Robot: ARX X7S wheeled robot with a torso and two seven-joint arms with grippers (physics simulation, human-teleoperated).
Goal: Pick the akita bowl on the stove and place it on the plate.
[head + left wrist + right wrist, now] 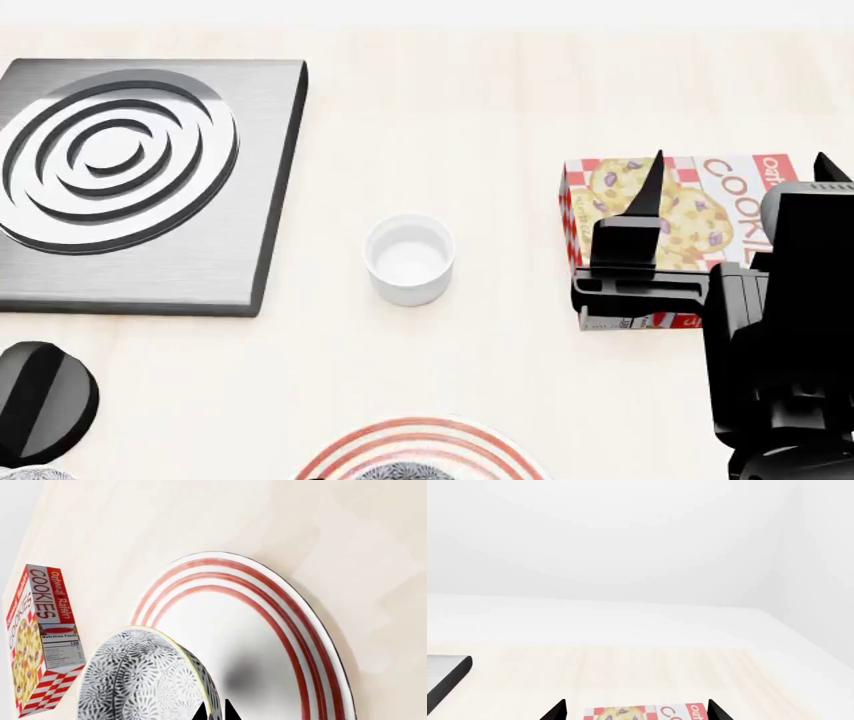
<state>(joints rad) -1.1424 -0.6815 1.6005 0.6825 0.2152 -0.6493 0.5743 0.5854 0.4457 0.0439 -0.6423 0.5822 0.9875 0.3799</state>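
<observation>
The pale wooden table (pixel 534 120) fills the head view. On its far left lies the stove (pixel 134 180), its ring burner (pixel 114 155) bare, with the black knob (pixel 40 400) near its front corner. The right arm (pixel 774 340) hovers over the cookie box (pixel 667 215); the right gripper (pixel 737 170) has its fingers spread wide apart, holding nothing. At the near edge sits the plate (pixel 267 610) with red rings. The bowl (pixel 143 680) hangs over the plate's inner part, tilted, its rim pinched between the fingertips (pixel 230 711) of the left gripper (pixel 215 711). A small white cup (pixel 410 258) stands between stove and box.
</observation>
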